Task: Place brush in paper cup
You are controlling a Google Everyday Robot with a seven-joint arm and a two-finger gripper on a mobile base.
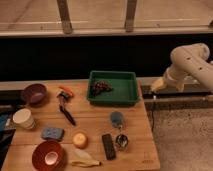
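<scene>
The brush (66,112) lies on the wooden table (95,127) at the left of middle, its greyish head toward the back and its black handle pointing to the front right. The paper cup (23,119) stands upright at the table's left edge, to the left of the brush and apart from it. My gripper (153,91) hangs off the table's back right corner, right of the green tray, far from both brush and cup. It holds nothing that I can see.
A green tray (127,90) holding dark grapes (100,87) sits at the back. A purple bowl (34,93), an orange object (66,91), a blue sponge (52,133), a yellow fruit (80,140), a red bowl (48,155), a banana (84,161), a black bar (108,145) and a blue-topped utensil (118,126) lie around.
</scene>
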